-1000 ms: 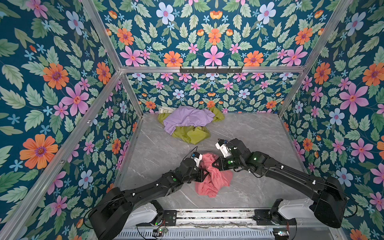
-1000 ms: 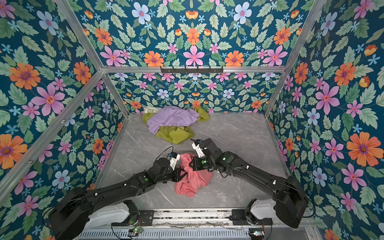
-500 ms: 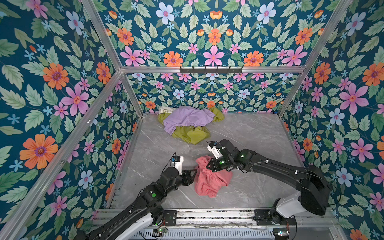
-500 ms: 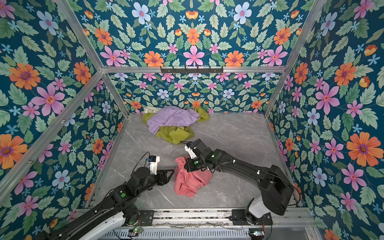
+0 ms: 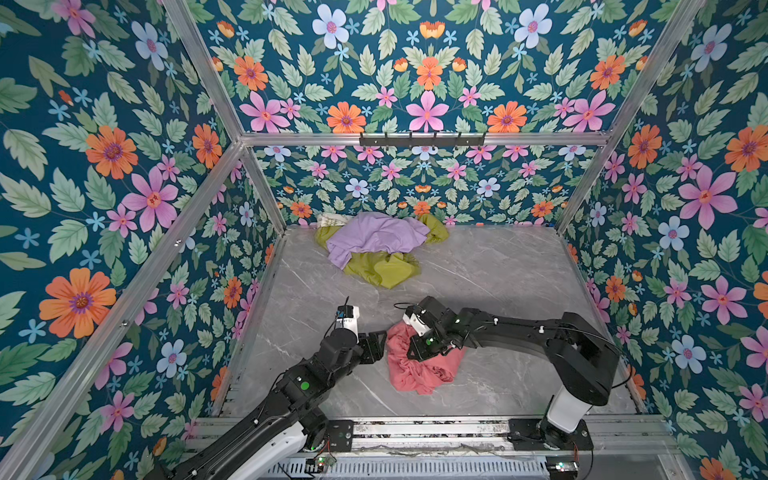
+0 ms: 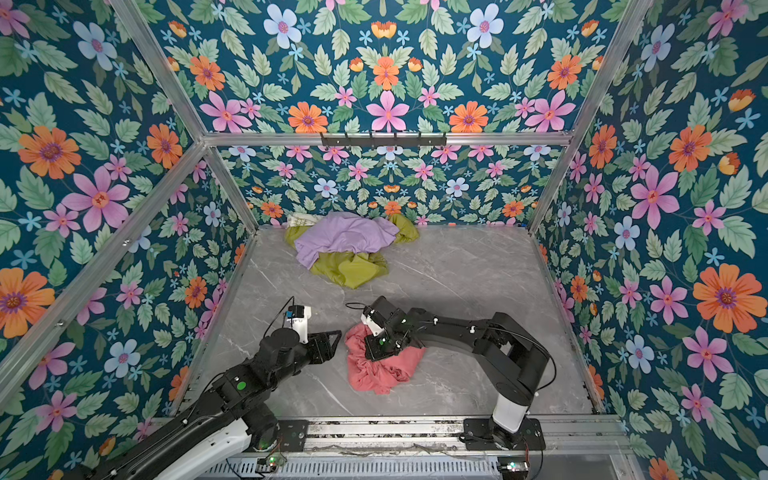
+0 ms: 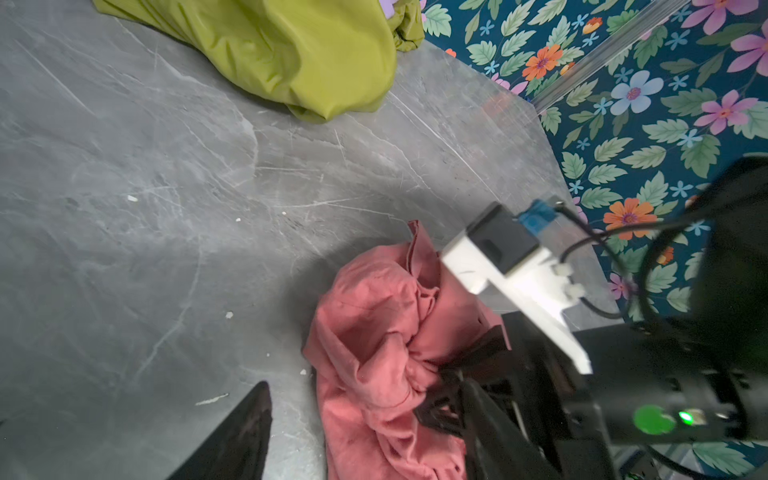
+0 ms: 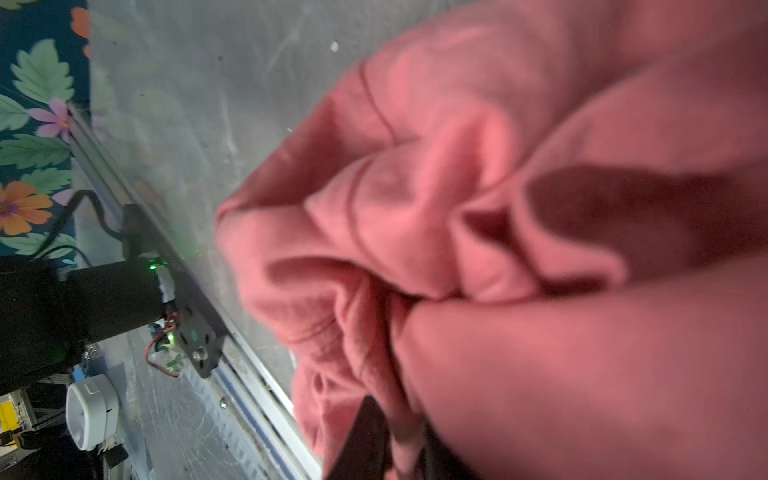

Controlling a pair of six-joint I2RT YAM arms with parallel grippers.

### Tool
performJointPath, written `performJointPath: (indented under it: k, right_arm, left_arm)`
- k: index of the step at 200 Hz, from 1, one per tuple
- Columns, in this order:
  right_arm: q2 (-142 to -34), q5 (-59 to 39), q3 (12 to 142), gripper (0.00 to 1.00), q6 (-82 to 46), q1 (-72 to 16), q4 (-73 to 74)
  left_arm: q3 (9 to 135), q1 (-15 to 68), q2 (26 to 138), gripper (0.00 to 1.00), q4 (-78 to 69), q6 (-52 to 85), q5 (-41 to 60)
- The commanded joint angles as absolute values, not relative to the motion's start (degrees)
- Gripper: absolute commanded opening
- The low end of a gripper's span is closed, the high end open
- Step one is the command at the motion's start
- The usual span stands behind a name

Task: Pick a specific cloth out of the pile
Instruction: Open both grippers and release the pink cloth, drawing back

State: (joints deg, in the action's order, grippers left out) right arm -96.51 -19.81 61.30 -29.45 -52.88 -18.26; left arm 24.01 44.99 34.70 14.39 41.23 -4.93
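Observation:
The salmon-pink cloth [image 5: 419,370] [image 6: 380,372] lies crumpled on the grey floor at the front middle. It is well apart from the pile [image 5: 376,241] [image 6: 345,239] of lilac and olive-green garments at the back wall. My right gripper [image 5: 415,351] [image 6: 374,353] sits low on the cloth's top. In the right wrist view a fold of cloth [image 8: 498,208] is pinched between the narrow jaws of the right gripper [image 8: 401,451]. My left gripper [image 5: 380,347] [image 6: 332,345] stands open at the cloth's left edge. In the left wrist view the cloth [image 7: 374,332] lies ahead of the wide-apart fingers of the left gripper [image 7: 365,440].
Floral walls close in the floor on the left, back and right. A black hook rail [image 5: 422,139] hangs on the back wall. The metal base rail [image 5: 415,430] carrying both arms runs along the front edge. Olive fabric [image 7: 291,54] spreads forward from the pile.
My left gripper has let go of the cloth, opened and drawn back a little to the left. The right gripper has moved left and down, and the cloth has sunk into a heap.

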Motion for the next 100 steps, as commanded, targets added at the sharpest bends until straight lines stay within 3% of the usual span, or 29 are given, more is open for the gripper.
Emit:
performJointPath:
  k: [1,21,51,81,100]
  right_arm:
    - [-91.34,-18.23,63.06,0.3,-27.95,-52.91,-23.11]
    - [-86.69,-17.46,64.05,0.44,-27.76,-52.91,-26.27]
    - [-80.58,-17.74,65.51,0.75,-28.39,-52.87,-28.1]
    - [-74.27,-5.41,65.91,0.85,-24.87,-48.76,-31.57]
    - [-68.42,-3.43,59.24,0.86,-25.27,-40.51,-25.75]
  left_arm:
    - [25.64,44.94,34.64,0.72,15.77,37.79,-7.77]
    - [26.82,44.88,34.18,0.75,16.64,36.21,-9.82]
    - [28.35,44.94,31.5,0.77,16.46,33.55,-12.62]
    - [29.71,44.88,30.64,0.99,17.34,30.47,-27.48]
    - [27.97,44.85,33.6,0.97,17.46,29.36,-36.19]
